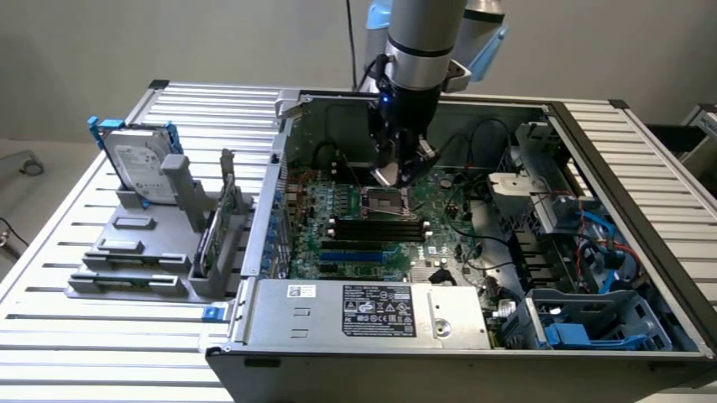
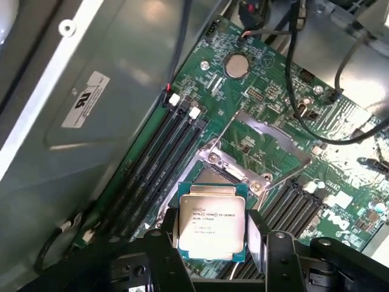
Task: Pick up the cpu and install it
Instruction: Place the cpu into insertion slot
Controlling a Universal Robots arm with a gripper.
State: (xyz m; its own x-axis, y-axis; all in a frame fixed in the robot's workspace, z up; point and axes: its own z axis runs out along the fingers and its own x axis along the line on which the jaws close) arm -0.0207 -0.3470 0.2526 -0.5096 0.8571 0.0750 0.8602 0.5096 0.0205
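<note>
The tool (image 2: pixel 213 246) holds the cpu (image 2: pixel 211 226) by two opposite edges, its fingers (image 2: pixel 163 246) pressed against the chip's sides and the printed metal top facing the wrist camera. The cpu hangs just above the socket (image 2: pixel 219 167), beside the memory slots (image 2: pixel 164 152) on the motherboard (image 2: pixel 267 91). In the exterior view the tool (image 1: pixel 395 172) reaches down into the open case (image 1: pixel 630 227), over the socket (image 1: pixel 389 201) near the board's middle. The case lies on the slatted worktop (image 1: pixel 56 239). A hard drive (image 1: pixel 143 159) stands upright in a grey rack (image 1: pixel 134 252) near the worktop's edge at the exterior view's left.
</note>
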